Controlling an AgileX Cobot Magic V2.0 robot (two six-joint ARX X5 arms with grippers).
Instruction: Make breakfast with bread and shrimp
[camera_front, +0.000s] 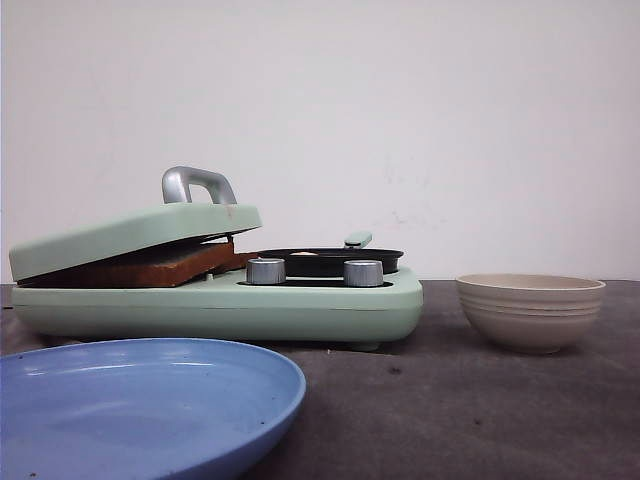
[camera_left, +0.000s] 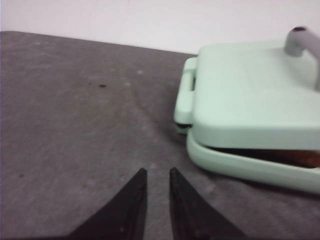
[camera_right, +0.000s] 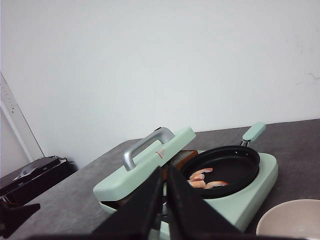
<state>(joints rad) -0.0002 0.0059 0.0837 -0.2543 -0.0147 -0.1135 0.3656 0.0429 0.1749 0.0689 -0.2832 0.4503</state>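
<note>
The bread (camera_front: 150, 265) sits clamped in the press half of a mint-green breakfast maker (camera_front: 300, 305), its toasted brown crust edge showing in the gap under the tilted lid (camera_front: 130, 235); how many slices lie there cannot be told. The lid is smooth, matte and rounded at the corners, with a curved silver metal handle (camera_front: 197, 184) on top. A small dark mark on the lid's edge is too small to read.

Beside the bread, on the same appliance, rests a shallow black round pan (camera_right: 225, 170) with a mint-green handle (camera_right: 253, 132) — pink curled shrimp (camera_right: 204, 180) lie inside it. Two silver ridged knobs (camera_front: 265, 271) stand on the front of the base.

The bench (camera_left: 75, 125) is a dark grey, slightly mottled surface. A glossy blue plate (camera_front: 150, 400) lies at the front, and a beige ribbed bowl (camera_front: 530, 310) stands to the appliance's right.

The left pincer (camera_left: 157, 175) hovers over bare bench near the lid's hinge side, its black pointed fingers almost together, holding nothing. The right pincer (camera_right: 164, 172) — likewise nearly closed and empty — hangs back in front of the appliance.
</note>
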